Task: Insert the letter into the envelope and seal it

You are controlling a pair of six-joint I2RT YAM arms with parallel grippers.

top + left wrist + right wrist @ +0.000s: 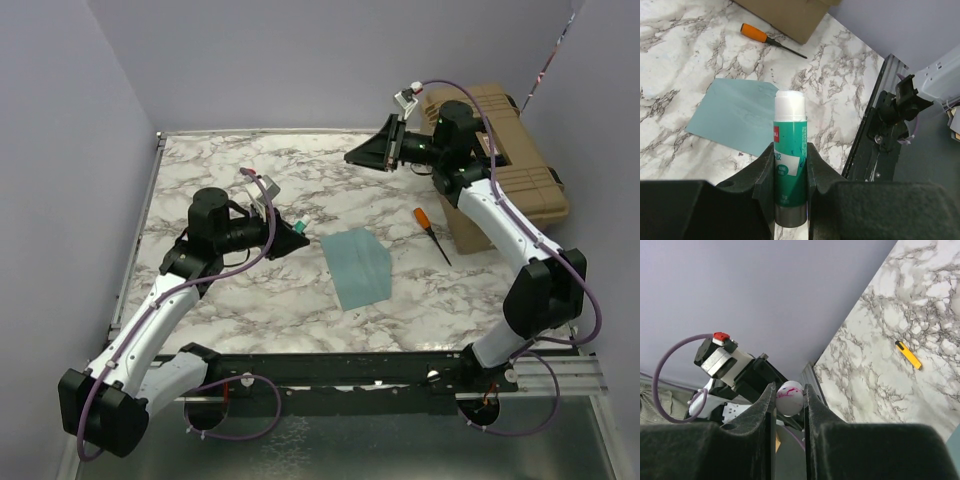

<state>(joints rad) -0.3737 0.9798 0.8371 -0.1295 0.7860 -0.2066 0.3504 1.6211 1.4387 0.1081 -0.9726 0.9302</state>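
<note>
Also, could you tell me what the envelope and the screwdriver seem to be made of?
The envelope looks like matte teal paper: it lies flat, with thin crisp edges. The screwdriver has an orange handle that looks like smooth plastic, and its thin dark shaft is probably metal.

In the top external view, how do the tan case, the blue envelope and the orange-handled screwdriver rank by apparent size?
1. tan case, largest, although partly hidden
2. blue envelope
3. orange-handled screwdriver, clearly smallest
</note>
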